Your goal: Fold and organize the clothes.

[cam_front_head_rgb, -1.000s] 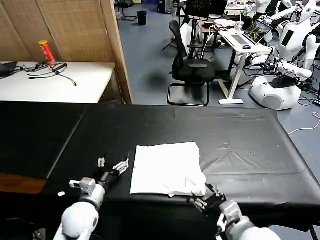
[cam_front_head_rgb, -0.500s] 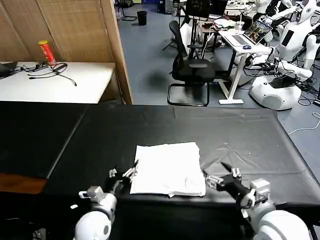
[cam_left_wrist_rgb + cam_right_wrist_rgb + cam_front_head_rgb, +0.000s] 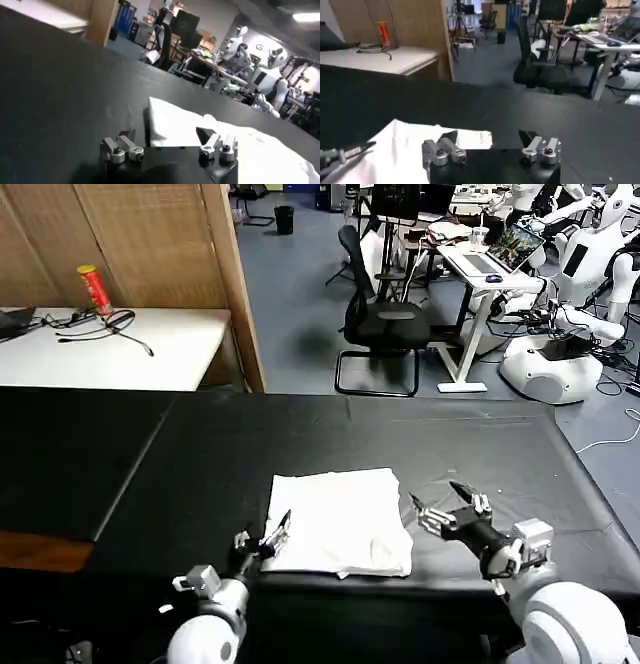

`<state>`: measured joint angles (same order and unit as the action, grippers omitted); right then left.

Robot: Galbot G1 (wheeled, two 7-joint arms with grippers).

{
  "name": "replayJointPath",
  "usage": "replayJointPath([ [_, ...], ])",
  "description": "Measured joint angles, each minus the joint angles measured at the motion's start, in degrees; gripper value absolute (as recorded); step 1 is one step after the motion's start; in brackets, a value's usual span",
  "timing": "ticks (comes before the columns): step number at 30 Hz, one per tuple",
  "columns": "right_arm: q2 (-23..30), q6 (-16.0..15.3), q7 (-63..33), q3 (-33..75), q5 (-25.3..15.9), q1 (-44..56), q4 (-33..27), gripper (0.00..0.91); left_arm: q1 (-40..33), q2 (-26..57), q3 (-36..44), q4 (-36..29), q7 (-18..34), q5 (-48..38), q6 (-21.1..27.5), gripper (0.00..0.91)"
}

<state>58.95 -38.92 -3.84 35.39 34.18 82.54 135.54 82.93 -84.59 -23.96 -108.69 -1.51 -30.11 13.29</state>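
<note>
The left tool [image 3: 268, 534] sits low over the black surface [image 3: 200, 454] with its two fingers spread and nothing between them; one fingertip is at, perhaps just over, the near left corner of the white T-shirt [image 3: 338, 519], and from the head view I cannot tell whether it touches the cloth. In the left wrist view the same released tool [image 3: 167, 145] points along the surface at the shirt [image 3: 240, 145], whose near edge lies just ahead of the fingers, which fits a low, nearly flat approach suited to slipping under or pinching an edge. The right tool [image 3: 450, 509] is likewise open and empty, held just beside the shirt's right edge, apart from it, fingers splayed toward the far side of the surface; its wrist view shows the open tool [image 3: 490, 142] with the folded cloth [image 3: 400, 150] off to one side, not between the fingers. The shirt lies between the two tools as a compact, roughly square stack, plain side up, with a small rumple at the near right corner. My reading is that the folding is largely done and the tools bracket the bundle either to tidy its edges or to lift it. Both forearms reach forward from the body at shallow angles, wrists close to the surface.
</note>
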Motion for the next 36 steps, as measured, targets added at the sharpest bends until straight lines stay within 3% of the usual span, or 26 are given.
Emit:
replayJointPath([
  [12, 0.3, 1.4, 1.1, -0.4, -2.7, -1.1, -0.6, 0.878, -0.5, -1.2, 0.0, -0.2, 0.5, -0.5, 1.3, 0.000],
  [18, 0.7, 2.3, 1.6, -0.3, -5.5, -1.3, -2.1, 0.878, -3.1, 2.7, -2.2, -2.5, 0.1, 9.2, 5.5, 0.000],
  [26, 2.1, 3.7, 2.3, -1.2, -10.0, -2.3, -5.6, 0.878, -3.5, 18.5, -8.6, -6.1, -0.2, 12.0, 9.6, 0.000],
  [36, 4.5, 4.6, 2.5, -2.8, -12.4, -2.9, -8.7, 0.878, 0.0, 39.2, -21.1, -10.2, -0.7, 13.2, 14.6, 0.000],
])
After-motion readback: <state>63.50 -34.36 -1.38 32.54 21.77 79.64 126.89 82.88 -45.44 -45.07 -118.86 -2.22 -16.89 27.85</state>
